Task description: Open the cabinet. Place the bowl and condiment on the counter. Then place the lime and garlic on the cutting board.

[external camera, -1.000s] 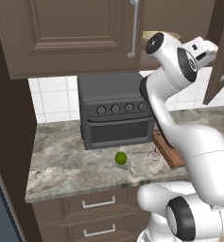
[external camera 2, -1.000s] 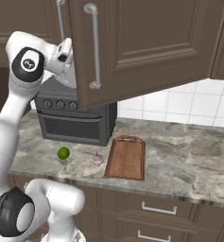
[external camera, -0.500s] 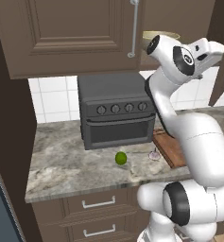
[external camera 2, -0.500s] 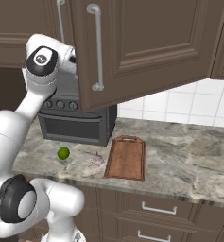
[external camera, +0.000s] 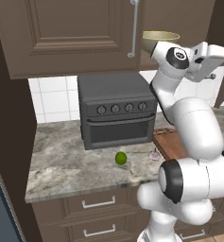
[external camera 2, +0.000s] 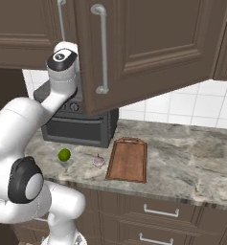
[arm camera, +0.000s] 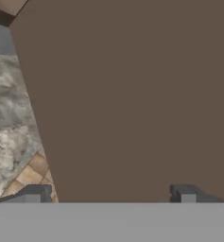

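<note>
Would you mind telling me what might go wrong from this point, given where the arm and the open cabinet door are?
1. The open cabinet door swings out over the counter, and the hand view looks flat onto a brown panel, so the gripper may knock it.
2. The bowl sits high on the shelf beside the wrist; a clumsy reach could tip it out.
3. The lime is round and might roll if nudged.

White square wall tiles (external camera 2: 182, 107) with grey grout line the wall beneath the upper units. A dark grey toaster oven (external camera: 114, 111) with a row of round knobs and a wide glass door stands against the tiles. Below the stone top run dark brown lower drawers (external camera 2: 155, 210) with short silver handles. In the hand view, tan floor tiles (arm camera: 30, 175) show below. Lighting is even and soft.
</note>
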